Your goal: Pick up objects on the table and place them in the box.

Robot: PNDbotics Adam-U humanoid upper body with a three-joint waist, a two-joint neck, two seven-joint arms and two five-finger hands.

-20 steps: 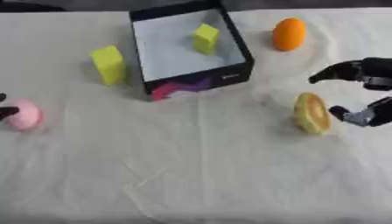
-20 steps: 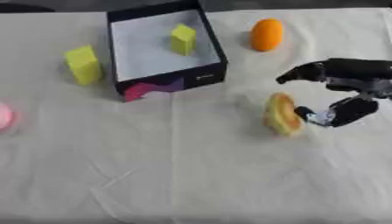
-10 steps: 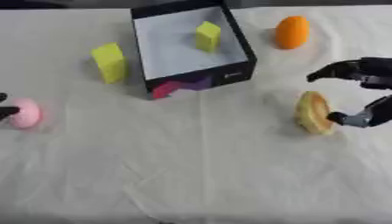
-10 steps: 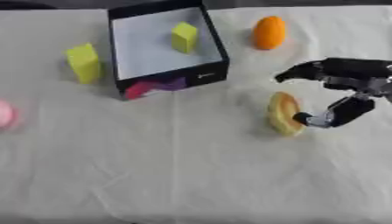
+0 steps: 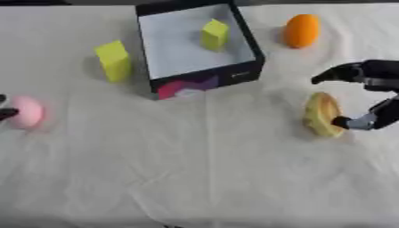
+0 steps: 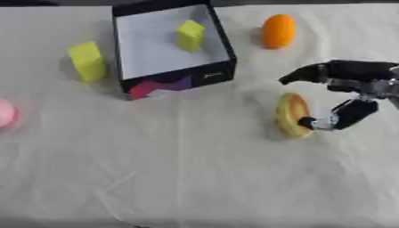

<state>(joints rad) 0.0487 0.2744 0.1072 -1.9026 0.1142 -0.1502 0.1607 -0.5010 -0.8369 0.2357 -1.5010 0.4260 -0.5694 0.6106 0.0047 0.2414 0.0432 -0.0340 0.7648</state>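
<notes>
My right hand [image 6: 347, 95] is spread around the tan bun [image 6: 292, 114] lying on the counter [image 6: 195, 178] right of the box [image 6: 168, 49], thumb touching its lower edge, fingers arched above and not yet closed. To grip well I should bring the fingers down over its far side before lifting. My left hand [image 5: 5, 111] barely shows beside the pink ball [image 5: 28, 112]; I cannot tell its pose.

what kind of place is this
Probably a robot test bench: a table under a white cloth, toy-like blocks and fruit shapes around a box, and a robot hand at work.
</notes>
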